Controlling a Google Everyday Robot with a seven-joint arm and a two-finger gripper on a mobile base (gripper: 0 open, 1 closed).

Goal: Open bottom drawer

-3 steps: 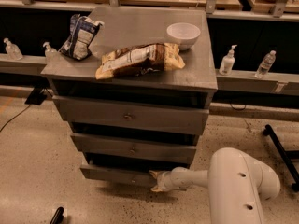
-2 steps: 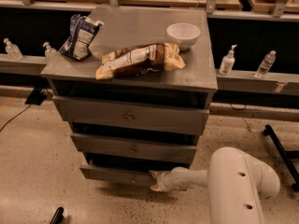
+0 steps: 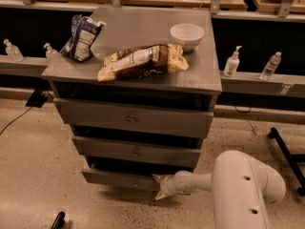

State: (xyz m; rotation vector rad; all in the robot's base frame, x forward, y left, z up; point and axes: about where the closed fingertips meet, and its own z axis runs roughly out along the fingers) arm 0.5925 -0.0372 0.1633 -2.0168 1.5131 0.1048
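The grey cabinet (image 3: 143,25) has three drawer fronts stacked under its top. The bottom drawer (image 3: 112,176) is the lowest and narrowest front, and it stands slightly out from the cabinet with a dark gap above it. Its small knob shows faintly near its middle. My gripper (image 3: 158,188) is at the right end of that drawer front, down near the floor, on the end of the white arm (image 3: 238,185) reaching in from the lower right.
On the cabinet top lie a white bowl (image 3: 187,35), a brown snack bag (image 3: 143,61) and a blue-white chip bag (image 3: 82,38). Bottles (image 3: 232,62) stand on the ledge behind. A dark stand leg (image 3: 286,151) lies on the floor at right.
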